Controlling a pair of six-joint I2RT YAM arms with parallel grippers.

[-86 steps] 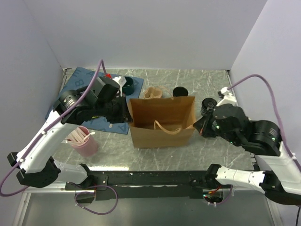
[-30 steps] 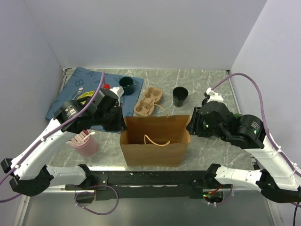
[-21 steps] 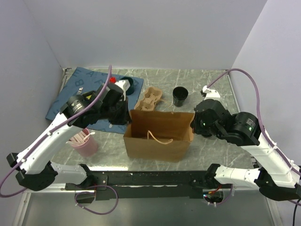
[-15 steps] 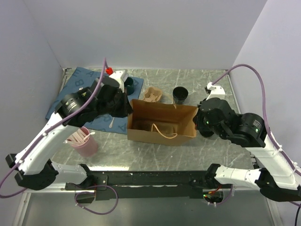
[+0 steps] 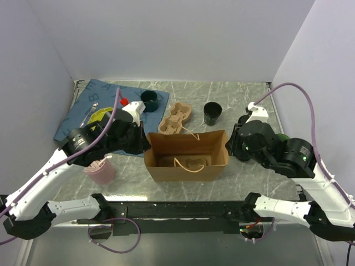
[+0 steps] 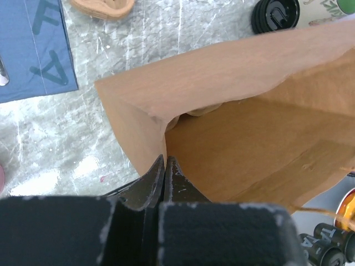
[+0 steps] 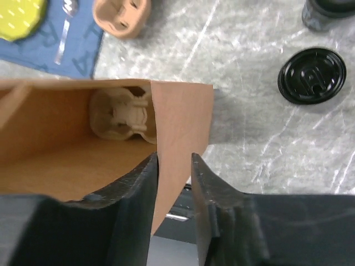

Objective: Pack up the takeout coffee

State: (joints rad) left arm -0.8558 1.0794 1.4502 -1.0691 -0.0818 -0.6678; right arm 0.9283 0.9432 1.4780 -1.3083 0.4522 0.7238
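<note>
Grey marbled table (image 5: pixel 244 94): bears everything listed. Blue mat (image 5: pixel 83 113): lies at the far left corner, under a yellow-green disc (image 5: pixel 100 115) and a spoon (image 7: pixel 65 27). Brown paper bag (image 5: pixel 186 158): stands upright with its mouth open, at the near middle between the two arms. Left gripper (image 6: pixel 165 166): pinched tight on the top edge of the bag's left end wall, with only the paper between the fingers. Right gripper (image 7: pixel 175 160): straddles the bag's right end wall, one finger inside and one outside, a narrow gap between them; cannot tell whether the pads press the paper. Pulp cup carrier (image 7: pixel 123 113): lies flat on the bag's floor. Second pulp carrier (image 5: pixel 176 117): rests on the table just behind the bag. Pink cup of straws (image 5: pixel 101 170): stands left of the bag, near the left arm. Dark green mug (image 5: pixel 148 100): sits on the mat's right edge. Takeout coffee cup (image 5: pixel 212 112): stands upright on the table behind the bag's right half, outside it, uncovered. Black lid (image 7: pixel 310 75): lies flat on the table right of the bag, near the cup but apart from it.
</note>
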